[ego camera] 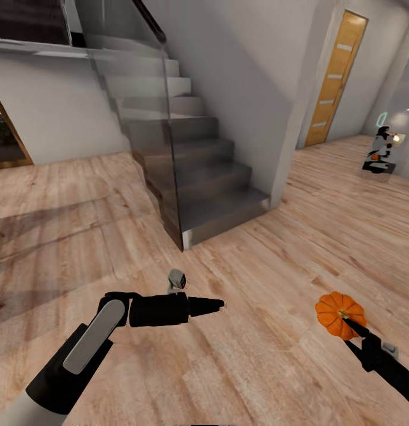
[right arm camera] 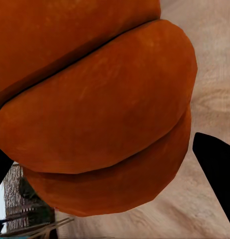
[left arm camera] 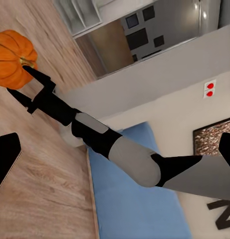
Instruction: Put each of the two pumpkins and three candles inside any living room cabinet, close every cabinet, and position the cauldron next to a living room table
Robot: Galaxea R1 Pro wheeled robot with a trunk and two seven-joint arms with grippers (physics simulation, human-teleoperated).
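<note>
Hidden, cropped and unreadable parts

In the right wrist view the pumpkin runs past the picture's edges, and the two dark fingertips beside it are cropped, so their contact cannot be judged. In the head view the right gripper has its tips hidden against the pumpkin, and the staircase is cut off above. The small distant figure by the far wall is too small to identify.
</note>
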